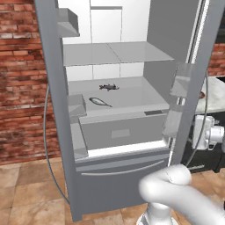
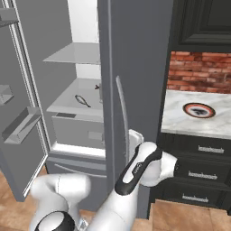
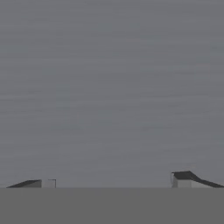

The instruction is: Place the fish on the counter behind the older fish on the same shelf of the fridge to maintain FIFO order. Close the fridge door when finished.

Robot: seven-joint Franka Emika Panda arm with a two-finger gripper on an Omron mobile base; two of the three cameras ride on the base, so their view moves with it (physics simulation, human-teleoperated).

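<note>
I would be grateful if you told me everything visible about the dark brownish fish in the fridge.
The fish is small, dark grey-brown and stubby, with ragged fins. It lies flat on the pale grey shelf, towards the back, behind the slimmer silvery older fish and apart from it. Nothing else touches it. In the right base view it is a small dark speck at the door's edge.

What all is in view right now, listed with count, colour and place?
fridge: one, grey, doors open, white interior.
shelf: one, pale grey, lower full-width one.
dark fish: one, grey-brown, rear of the shelf.
older fish: one, silvery blue-grey, front of the shelf.
door bins: several, grey, inside both doors.
counter: one, white marble, right of the fridge.
plate: one, white and orange rim with dark centre, on the counter.
drawers: three, dark, under the counter.
brick wall: red.
pincer: one, dark tips apart, facing a grey surface.
</note>
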